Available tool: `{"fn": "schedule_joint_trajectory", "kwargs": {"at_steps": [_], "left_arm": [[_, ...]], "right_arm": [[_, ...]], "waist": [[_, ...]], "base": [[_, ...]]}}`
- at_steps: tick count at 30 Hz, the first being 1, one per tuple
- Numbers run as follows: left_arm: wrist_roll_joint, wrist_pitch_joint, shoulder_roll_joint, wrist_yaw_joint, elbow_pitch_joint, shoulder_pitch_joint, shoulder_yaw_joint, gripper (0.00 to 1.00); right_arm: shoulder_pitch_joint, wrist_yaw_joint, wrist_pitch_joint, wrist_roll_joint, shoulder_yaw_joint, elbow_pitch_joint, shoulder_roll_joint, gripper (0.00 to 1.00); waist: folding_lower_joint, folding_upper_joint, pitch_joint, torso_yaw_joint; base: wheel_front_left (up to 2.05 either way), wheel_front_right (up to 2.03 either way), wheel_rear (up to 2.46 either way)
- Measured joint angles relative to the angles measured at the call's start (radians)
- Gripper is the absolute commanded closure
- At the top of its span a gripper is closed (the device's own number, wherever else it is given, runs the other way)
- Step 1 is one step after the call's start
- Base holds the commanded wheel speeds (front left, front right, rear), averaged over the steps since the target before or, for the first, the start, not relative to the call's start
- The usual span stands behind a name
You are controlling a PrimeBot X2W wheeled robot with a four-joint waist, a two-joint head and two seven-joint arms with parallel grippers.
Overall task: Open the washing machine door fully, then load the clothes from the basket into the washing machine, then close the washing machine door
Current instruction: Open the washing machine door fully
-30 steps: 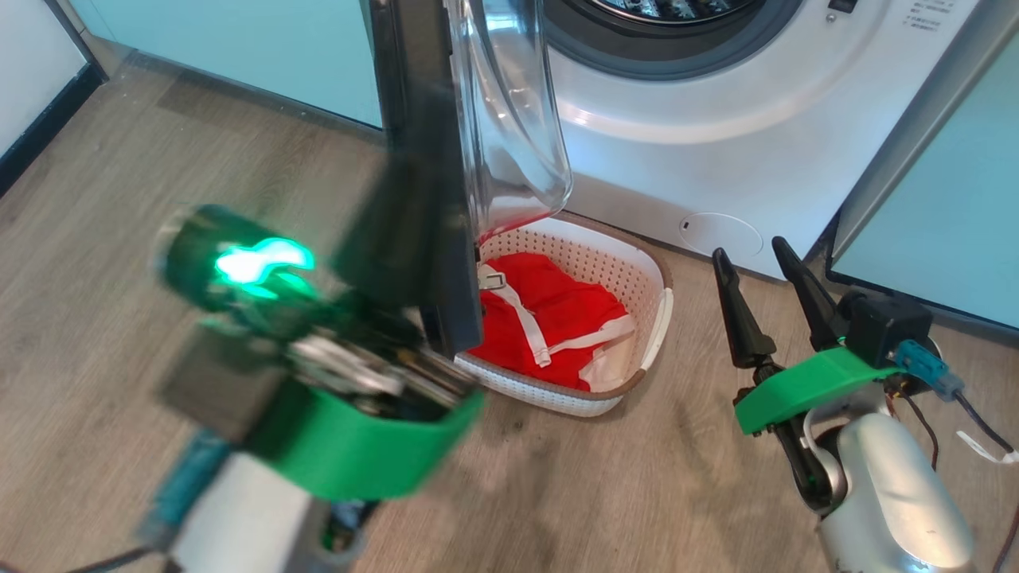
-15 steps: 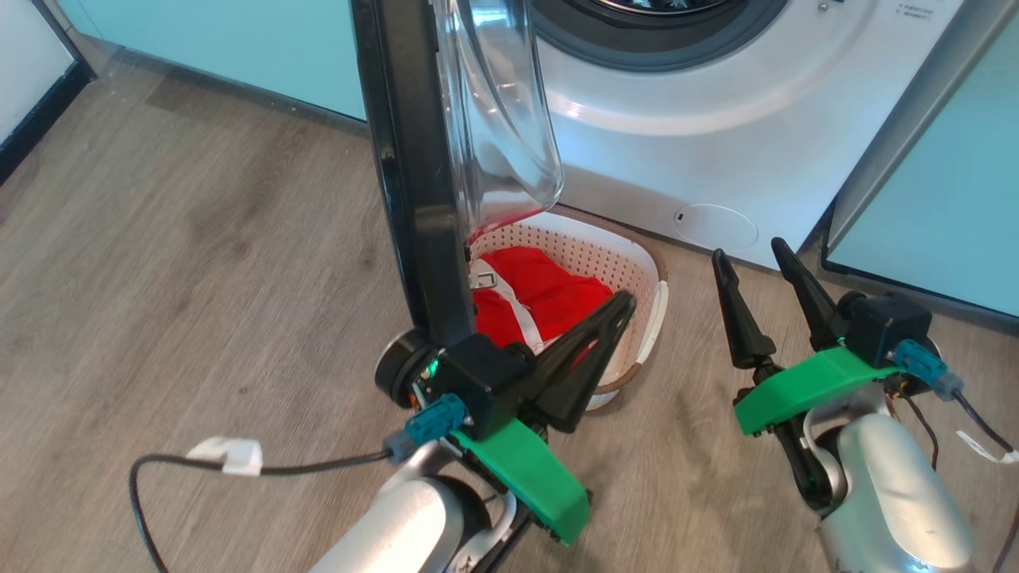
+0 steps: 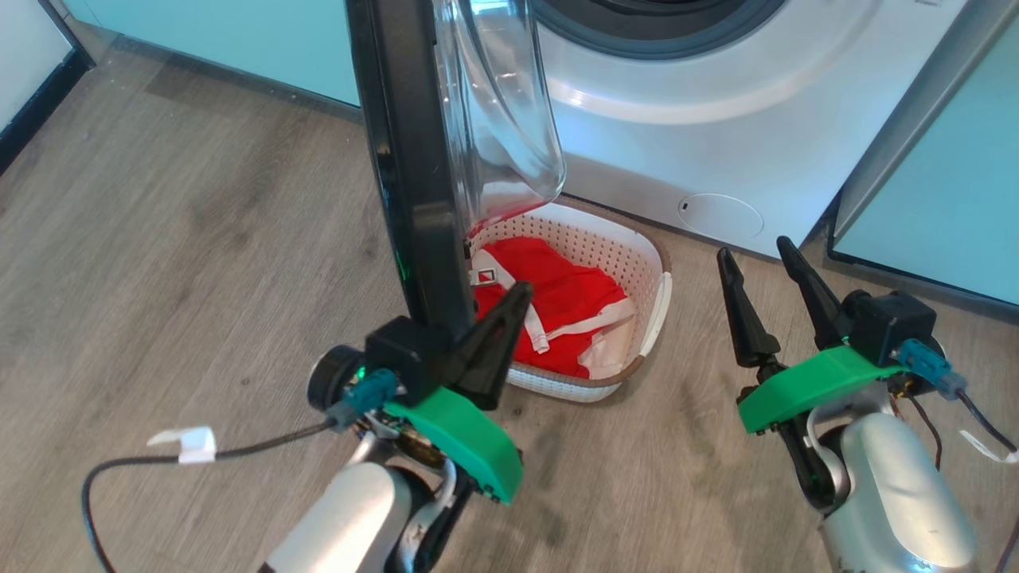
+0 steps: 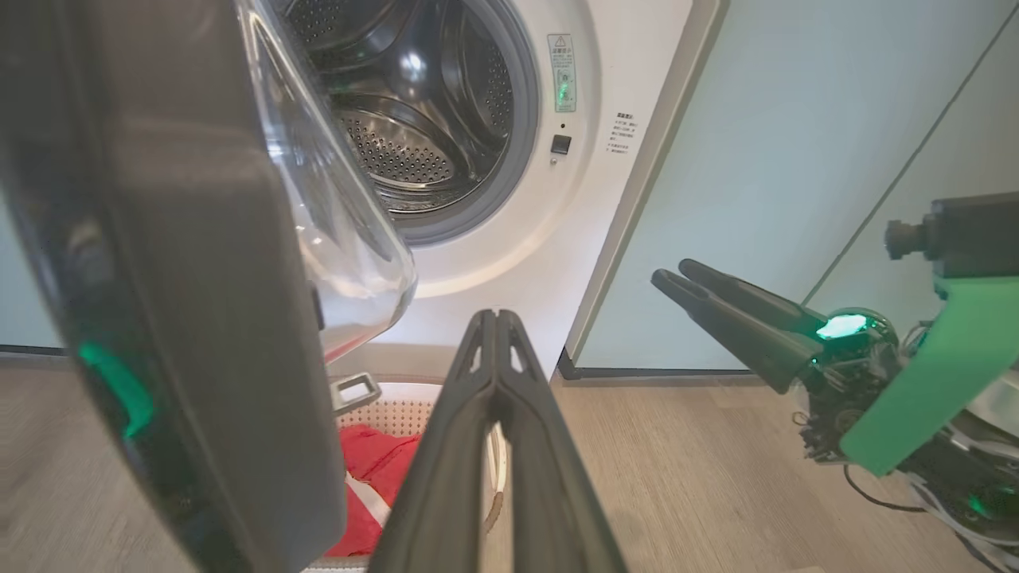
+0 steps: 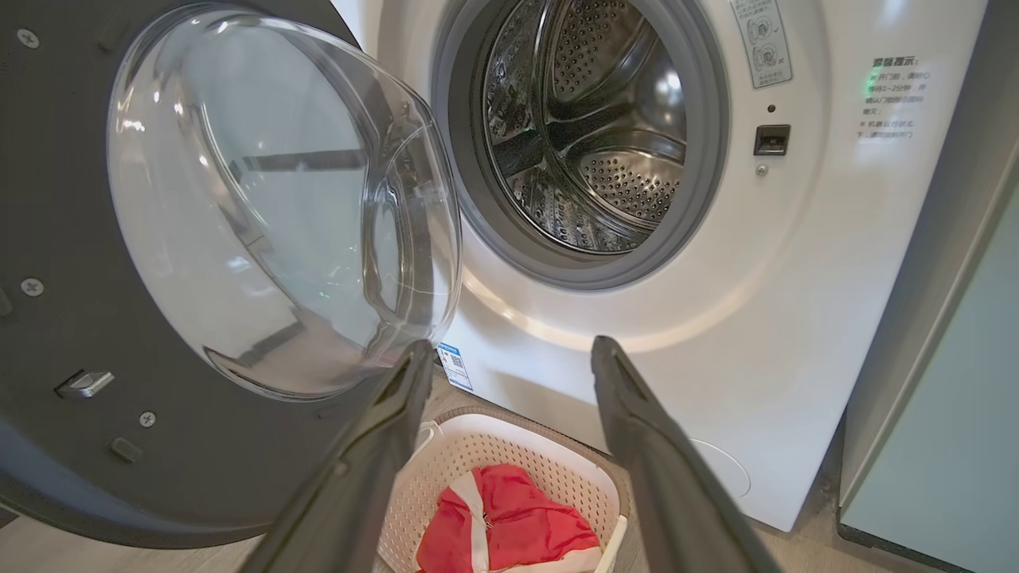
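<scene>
The washing machine (image 3: 716,119) has its steel drum (image 5: 589,143) exposed. The washing machine door (image 3: 406,159) stands swung out, edge-on in the head view, its domed glass (image 5: 279,199) facing the drum. Under the door sits the basket (image 3: 649,255) holding the red clothes (image 3: 565,306) with white bands and a white scrap (image 3: 605,362). My left gripper (image 3: 521,288) is shut and empty, right by the door's lower rim, its tip over the basket's near-left side. My right gripper (image 3: 754,251) is open and empty, right of the basket. The left wrist view shows my shut left gripper (image 4: 495,318) and the door (image 4: 199,318).
Pale mint cabinets (image 3: 947,199) flank the machine on both sides. The wood floor (image 3: 199,239) stretches out left of the door. A black cable (image 3: 239,450) with a white tag trails from my left wrist. The right gripper (image 4: 685,280) appears in the left wrist view.
My left arm has swung from the door's outer left side round to its lower edge by the basket, then slid a little left. The right arm has held still; the camera shifted slightly.
</scene>
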Motion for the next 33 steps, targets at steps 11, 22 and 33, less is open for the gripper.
{"fn": "schedule_joint_trajectory", "kwargs": {"at_steps": [11,22,33], "left_arm": [[-0.029,-0.005,0.028,0.025,0.042,0.000,0.060,1.00],[-0.049,-0.005,0.029,0.034,0.073,0.000,0.069,1.00],[-0.066,-0.023,0.031,0.066,0.097,0.000,0.107,1.00]], "right_arm": [[-0.003,0.000,0.000,0.000,0.001,0.000,0.000,0.00],[-0.004,0.000,-0.001,0.001,0.003,0.002,0.000,0.00],[-0.009,0.000,-0.002,0.002,0.002,0.009,0.000,0.00]], "waist": [[0.0000,0.0000,0.012,-0.002],[0.0000,0.0000,0.015,-0.004],[0.0000,0.0000,0.017,0.008]], "base": [[0.00,0.00,0.00],[0.00,0.00,0.00],[0.00,0.00,0.00]]}}
